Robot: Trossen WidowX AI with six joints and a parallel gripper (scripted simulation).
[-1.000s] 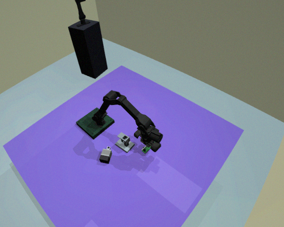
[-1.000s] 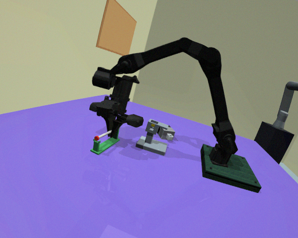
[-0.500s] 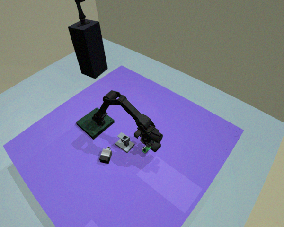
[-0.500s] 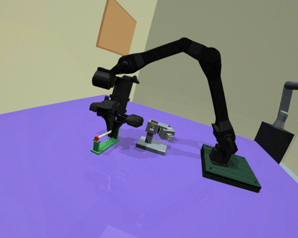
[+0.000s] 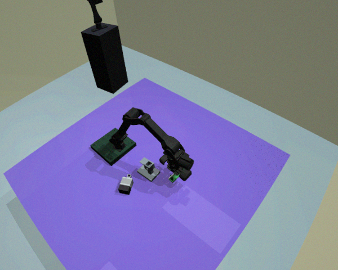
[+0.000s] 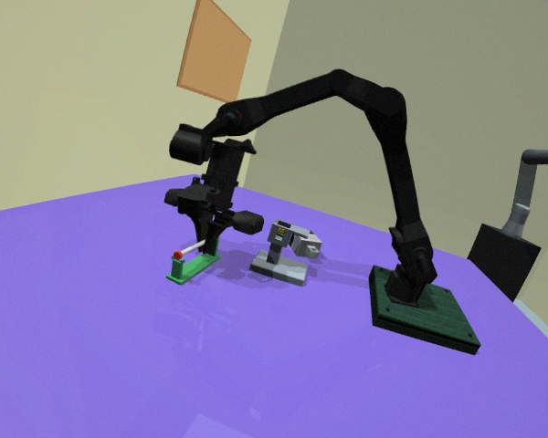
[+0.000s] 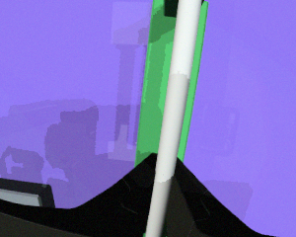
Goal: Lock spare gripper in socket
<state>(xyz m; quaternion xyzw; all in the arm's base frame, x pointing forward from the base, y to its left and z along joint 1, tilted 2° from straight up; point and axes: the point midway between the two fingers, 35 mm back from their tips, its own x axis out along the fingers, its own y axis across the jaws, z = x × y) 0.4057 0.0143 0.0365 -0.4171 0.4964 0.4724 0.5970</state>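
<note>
My gripper [image 6: 205, 246] [image 7: 163, 161] points down and is shut on the white lock pin [image 6: 191, 248] [image 7: 180, 99]. The pin's red head [image 6: 177, 255] is at the top of the near post of the green cradle [image 5: 173, 178] [image 6: 196, 267] [image 7: 157, 99]; whether the pin bears on the posts is unclear. The grey mount [image 5: 148, 174] [image 6: 279, 271] stands between cradle and arm base. Its raised socket [image 5: 149, 165] [image 6: 278, 234] has no pin through it. The spare gripper [image 5: 125, 184] [image 6: 307, 245] lies beyond the mount in the exterior view, with its small hollow spigot [image 5: 129, 176] [image 6: 311, 251] showing.
The arm rises from a dark green base board [image 5: 107, 149] [image 6: 430, 316] on the purple mat [image 5: 105, 226] [image 6: 265, 358]. A black pedestal [image 5: 105, 58] [image 6: 496, 259] with another arm stands outside the mat. A grey edge [image 7: 15, 195] shows at lower left in the wrist view.
</note>
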